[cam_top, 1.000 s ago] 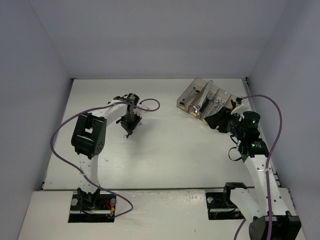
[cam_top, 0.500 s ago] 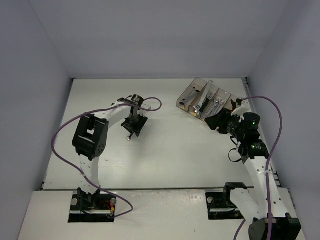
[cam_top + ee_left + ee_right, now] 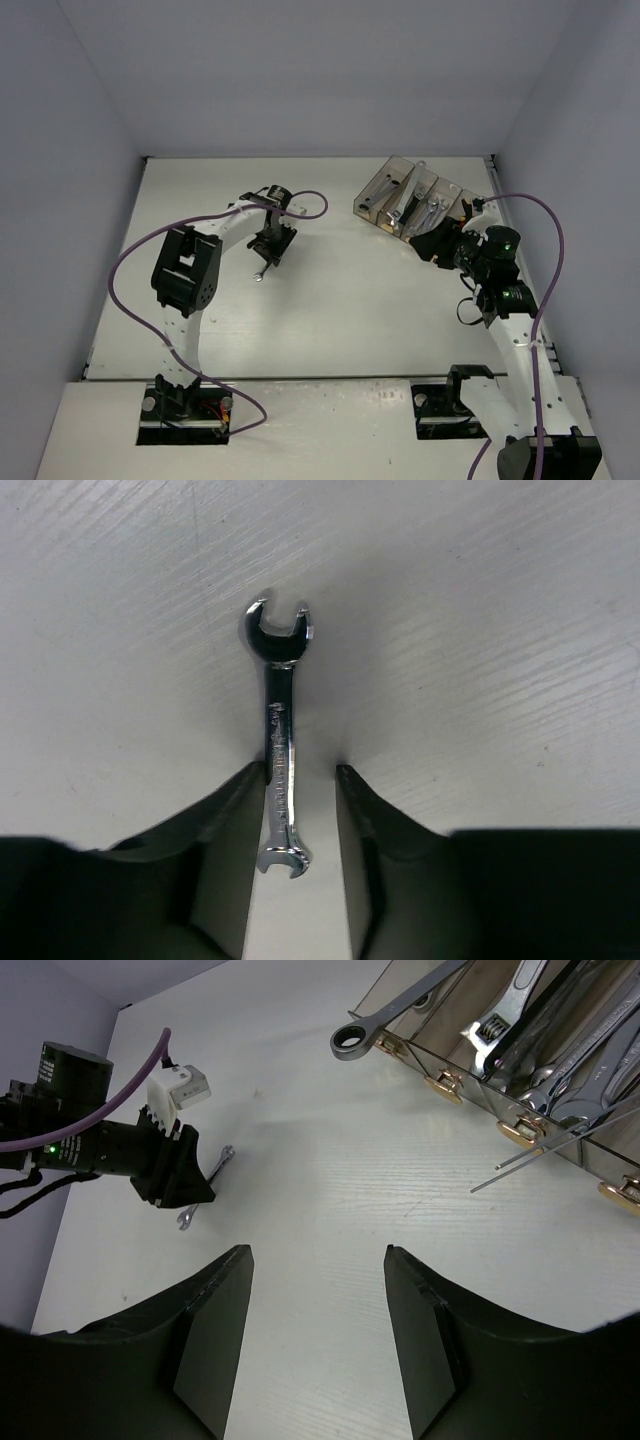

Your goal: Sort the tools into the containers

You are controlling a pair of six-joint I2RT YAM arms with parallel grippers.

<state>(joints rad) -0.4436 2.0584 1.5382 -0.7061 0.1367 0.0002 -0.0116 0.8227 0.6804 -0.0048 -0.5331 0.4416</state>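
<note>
my left gripper (image 3: pixel 300 772) stands partly open, fingers astride a small silver wrench (image 3: pixel 279 745) lying flat on the table (image 3: pixel 340 300), left of centre and about midway between the near and far edges. my right gripper (image 3: pixel 318 1252) is open, holding nothing, near the bins (image 3: pixel 378 188) at the far right corner, which hold other wrenches (image 3: pixel 560 1050).

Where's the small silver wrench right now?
In the left wrist view the small silver wrench lies on the white table, between the open jaws of the left gripper, left of centre and well apart from the bins.
</note>
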